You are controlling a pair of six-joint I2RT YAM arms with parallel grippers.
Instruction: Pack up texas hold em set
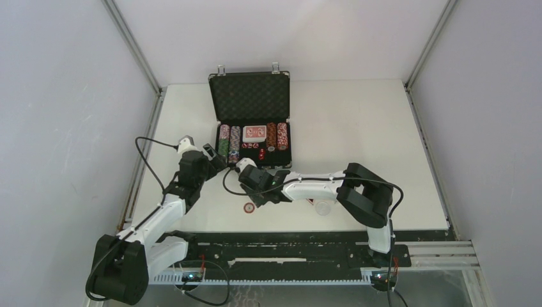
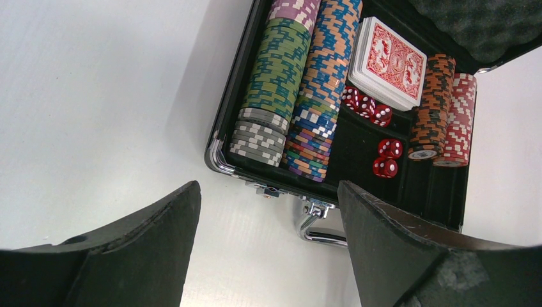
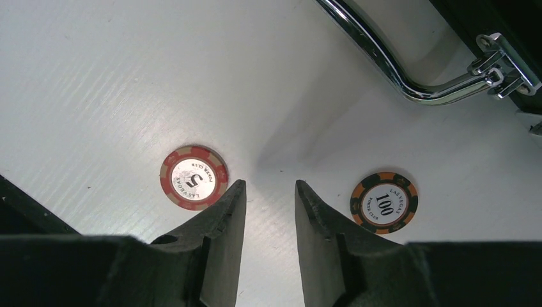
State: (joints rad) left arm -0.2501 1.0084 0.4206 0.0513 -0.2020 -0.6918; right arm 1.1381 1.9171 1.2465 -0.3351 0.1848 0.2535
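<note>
- your left gripper [image 2: 267, 192] is released and empty, near the black silver-edged case [image 1: 249, 96], upper centre of the top view.
- your right gripper [image 3: 269, 185] is narrowly parted over the white table [image 3: 96, 77], grasping nothing.
- a round red-striped poker chip [image 3: 193, 177] lies left of its fingers [image 3: 217, 230], an orange-and-black chip [image 3: 383, 202] right.

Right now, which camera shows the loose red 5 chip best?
Right wrist: the red 5 chip lies flat, face readable, just outside the right gripper. Top external shows it only as a small red disc beside that gripper. Left wrist misses it entirely.
</note>
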